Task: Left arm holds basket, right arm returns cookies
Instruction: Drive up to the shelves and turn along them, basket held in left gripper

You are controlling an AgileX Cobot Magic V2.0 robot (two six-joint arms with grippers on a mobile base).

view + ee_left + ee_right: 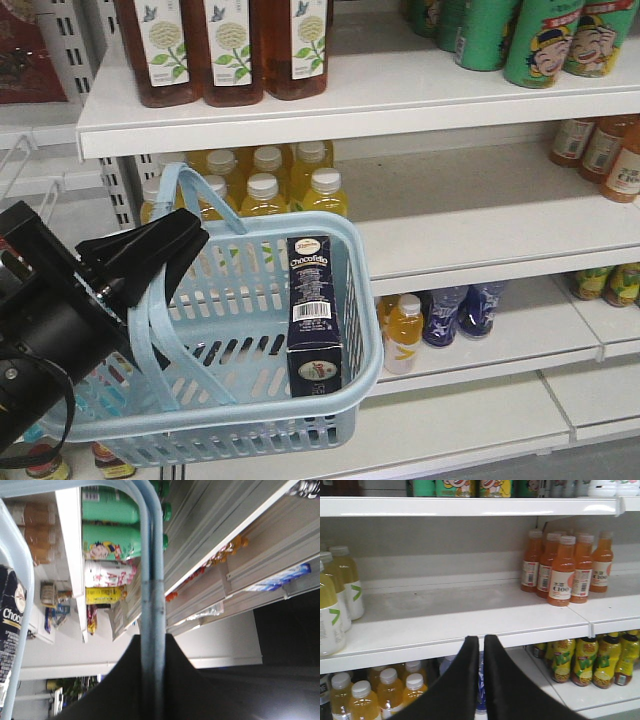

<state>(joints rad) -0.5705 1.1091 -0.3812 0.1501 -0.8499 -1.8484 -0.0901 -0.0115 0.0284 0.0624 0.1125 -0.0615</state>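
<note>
Navy cookie box lies flat in the basket my left hand clamps by the handle, probably left of my pinched-shut, empty right hand facing the shelf.

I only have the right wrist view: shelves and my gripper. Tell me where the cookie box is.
Observer: The cookies lie flat inside the basket, barcode toward the front camera.
Operator: Report what holds the basket.
Observer: The left gripper, shut on the handle.
Operator: Say what is behind it.
Observer: Yellow bottles on the middle shelf.
</note>
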